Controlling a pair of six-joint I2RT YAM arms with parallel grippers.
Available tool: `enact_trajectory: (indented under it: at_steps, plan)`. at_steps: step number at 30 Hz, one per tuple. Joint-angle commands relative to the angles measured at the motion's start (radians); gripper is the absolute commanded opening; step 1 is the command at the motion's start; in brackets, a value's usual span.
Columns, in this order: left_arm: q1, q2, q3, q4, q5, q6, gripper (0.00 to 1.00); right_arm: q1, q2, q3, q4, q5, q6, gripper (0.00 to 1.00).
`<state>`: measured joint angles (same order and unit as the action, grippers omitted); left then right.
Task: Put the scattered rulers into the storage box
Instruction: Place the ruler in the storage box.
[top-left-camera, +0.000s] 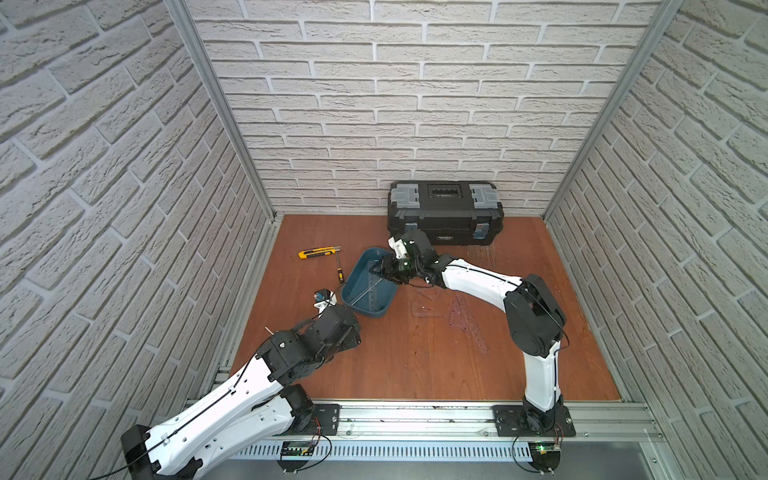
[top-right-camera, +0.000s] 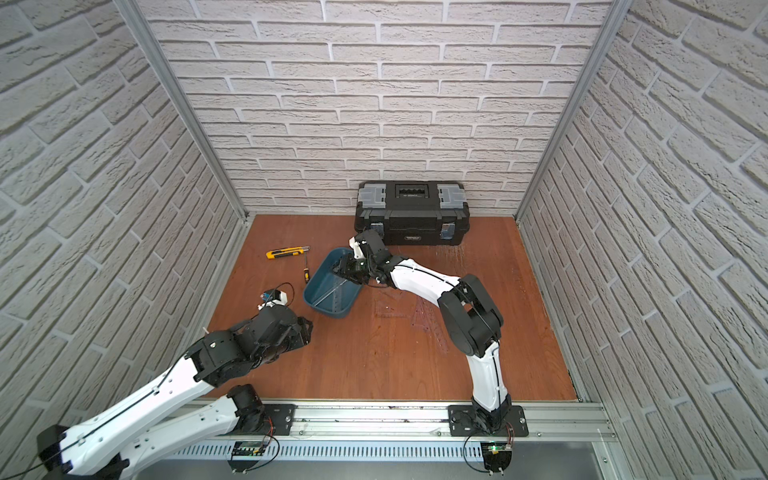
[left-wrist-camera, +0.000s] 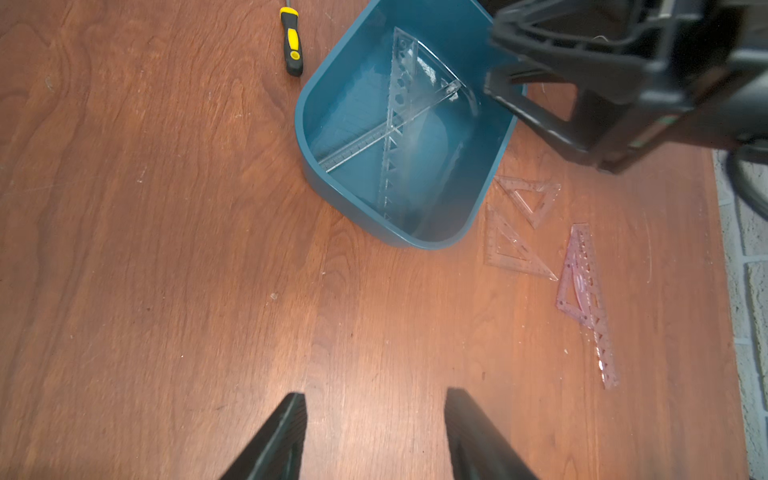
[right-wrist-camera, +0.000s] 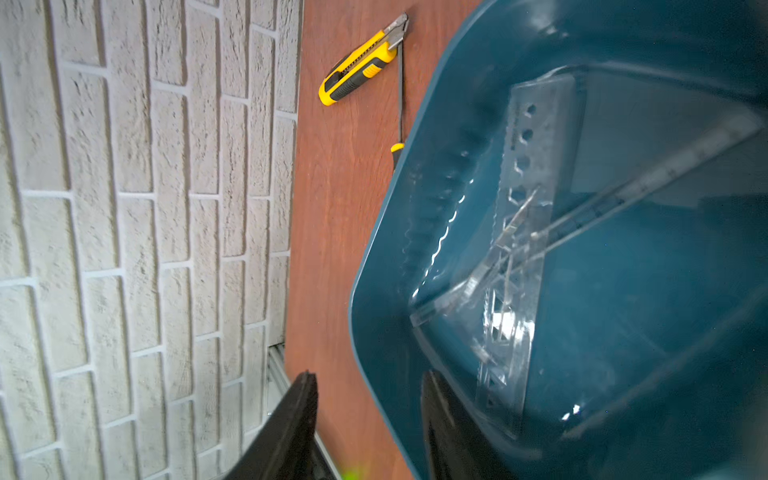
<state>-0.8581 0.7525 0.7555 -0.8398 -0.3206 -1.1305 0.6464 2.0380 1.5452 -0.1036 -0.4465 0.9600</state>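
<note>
Where they cross inside the storage box (left-wrist-camera: 415, 243), rulers (left-wrist-camera: 390, 129) look clear.

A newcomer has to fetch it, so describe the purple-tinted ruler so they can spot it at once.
Find the teal storage box near the middle of the wooden table. Just outside it four things lie flat on the table; the purple-tinted ruler lies farthest from the box. It alone is long and narrow: the three set squares beside it are triangles.

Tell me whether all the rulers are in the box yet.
No: in the left wrist view four rulers lie on the table beside the box.
</note>
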Motion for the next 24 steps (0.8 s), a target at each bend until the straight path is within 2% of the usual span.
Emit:
enact_trajectory:
  at_steps: [1, 8, 15, 24]
  plan:
    - [0.007, 0.0, -0.008, 0.002, -0.002, -0.007, 0.59, 0.012, -0.018, 0.042, -0.065, 0.016, -0.05, 0.59]
    - [0.02, 0.065, 0.0, 0.051, 0.033, 0.02, 0.61, -0.017, -0.16, 0.003, -0.15, 0.046, -0.147, 0.6]
    - [0.025, 0.202, 0.048, 0.135, 0.096, 0.071, 0.61, -0.082, -0.339, -0.114, -0.337, 0.131, -0.304, 0.53]
    - [0.024, 0.458, 0.127, 0.324, 0.221, 0.132, 0.61, -0.202, -0.572, -0.407, -0.48, 0.243, -0.429, 0.5]
